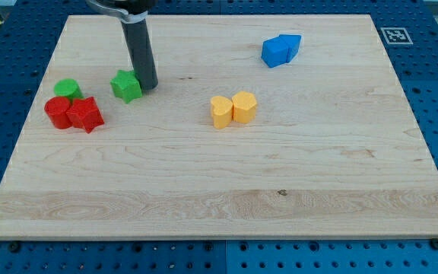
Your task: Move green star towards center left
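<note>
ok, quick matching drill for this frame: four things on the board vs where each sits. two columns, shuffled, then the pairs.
Things:
1. green star
2. blue blocks
3. yellow blocks
4. red blocks

Places:
A. near the board's middle, side by side
B. the view's far left, just below the green round block
C. touching my tip on its left side
D. the view's upper right

Pairs: 1-C, 2-D, 3-A, 4-B
</note>
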